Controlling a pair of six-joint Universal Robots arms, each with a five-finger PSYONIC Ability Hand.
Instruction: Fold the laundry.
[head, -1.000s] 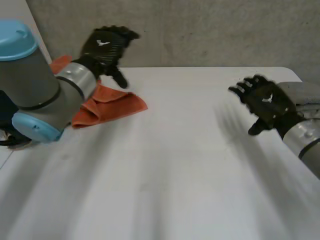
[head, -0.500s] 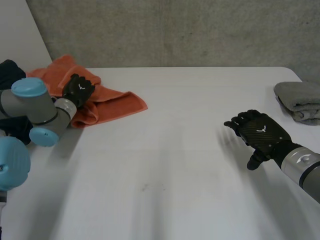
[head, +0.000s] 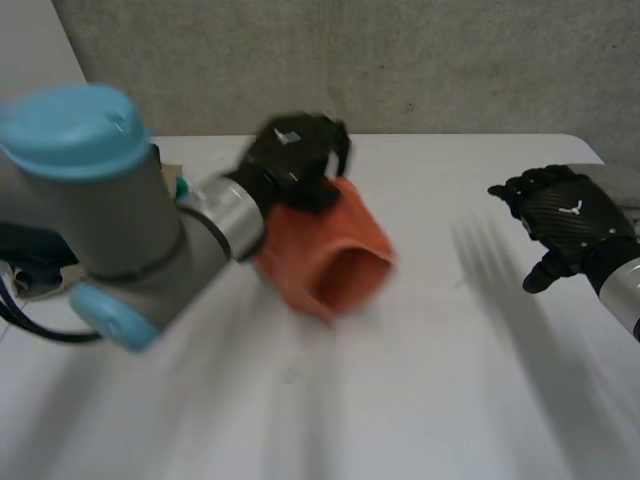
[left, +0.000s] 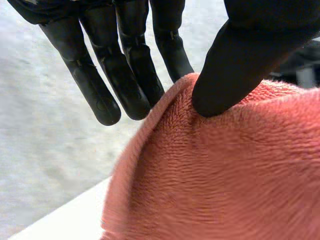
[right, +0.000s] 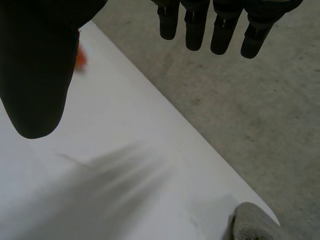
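- White bench (head: 420, 400) in front of a grey wall (head: 450, 60).
- Left hand (head: 290, 155) pinches the orange towel (head: 335, 255) between thumb and fingers, mid-bench.
- Right hand (head: 570, 215) hovers with fingers spread and empty, near a folded grey cloth (right: 252, 222).

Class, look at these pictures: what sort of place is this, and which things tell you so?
Probably a robot test bench, not a home: a white table against a plain grey wall, with the left hand pinching an orange towel.
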